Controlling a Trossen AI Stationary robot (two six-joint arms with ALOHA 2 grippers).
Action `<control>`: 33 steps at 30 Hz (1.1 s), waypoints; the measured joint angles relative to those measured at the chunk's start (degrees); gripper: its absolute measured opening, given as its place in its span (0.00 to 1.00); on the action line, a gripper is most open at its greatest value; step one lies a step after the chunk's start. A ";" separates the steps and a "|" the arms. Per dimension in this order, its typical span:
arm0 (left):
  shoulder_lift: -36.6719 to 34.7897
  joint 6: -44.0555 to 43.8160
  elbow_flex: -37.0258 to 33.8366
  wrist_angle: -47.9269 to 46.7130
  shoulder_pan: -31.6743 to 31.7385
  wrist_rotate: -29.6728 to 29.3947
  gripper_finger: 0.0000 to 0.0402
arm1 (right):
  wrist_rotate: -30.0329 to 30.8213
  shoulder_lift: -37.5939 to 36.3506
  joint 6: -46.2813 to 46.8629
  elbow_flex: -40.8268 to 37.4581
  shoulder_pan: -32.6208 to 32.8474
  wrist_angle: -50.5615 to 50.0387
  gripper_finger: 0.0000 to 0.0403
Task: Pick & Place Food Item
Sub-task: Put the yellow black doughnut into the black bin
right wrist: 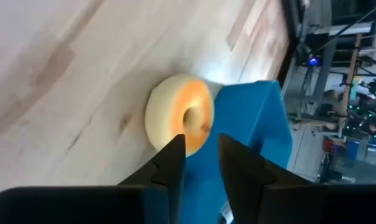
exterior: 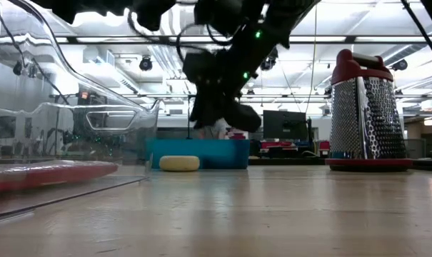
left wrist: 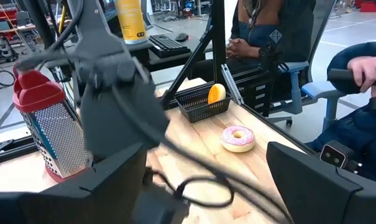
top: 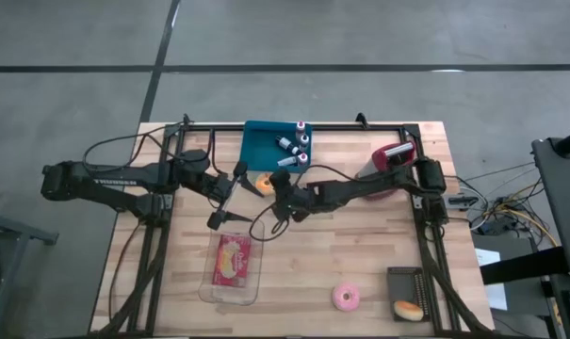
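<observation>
A yellow-orange donut [top: 264,182] lies flat on the wooden table against the near side of a blue tray [top: 262,146]. It also shows in the right wrist view [right wrist: 169,112] and the low view [exterior: 178,163]. My right gripper [right wrist: 201,146] hovers just above the donut with only a narrow gap between its fingers. In the low view it [exterior: 223,118] is clear of the table. My left gripper [top: 226,200] waits wide open and empty just left of the donut; its wrist view [left wrist: 215,180] shows the spread fingers.
The blue tray holds several small bottles. A clear container [top: 233,264] with a red food item lies near the front. A pink donut [top: 347,298], a black basket [top: 409,282] with a bun, and a red-topped grater [top: 390,158] are on the right. A person sits beyond the table [left wrist: 256,25].
</observation>
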 joint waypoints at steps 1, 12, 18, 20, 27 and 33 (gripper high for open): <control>0.00 0.00 0.00 0.00 0.02 0.00 0.85 | 0.00 0.55 0.19 0.00 -0.16 0.12 0.24; 0.00 0.00 0.00 0.02 0.00 0.00 0.85 | -0.07 5.91 5.55 0.00 -2.32 7.12 0.47; 0.00 0.00 0.00 0.00 0.01 0.00 0.85 | 0.16 8.88 2.93 0.01 -3.50 7.73 0.51; 0.00 0.00 0.00 0.01 0.02 0.00 0.85 | 0.77 9.30 2.03 0.09 -3.76 8.81 0.51; 0.00 0.00 0.00 0.02 0.01 -0.01 0.85 | 0.46 9.43 0.94 0.09 -4.72 9.26 0.51; 0.00 0.00 0.00 0.00 0.02 -0.02 0.85 | -5.73 9.50 0.77 -0.04 -6.51 8.74 0.51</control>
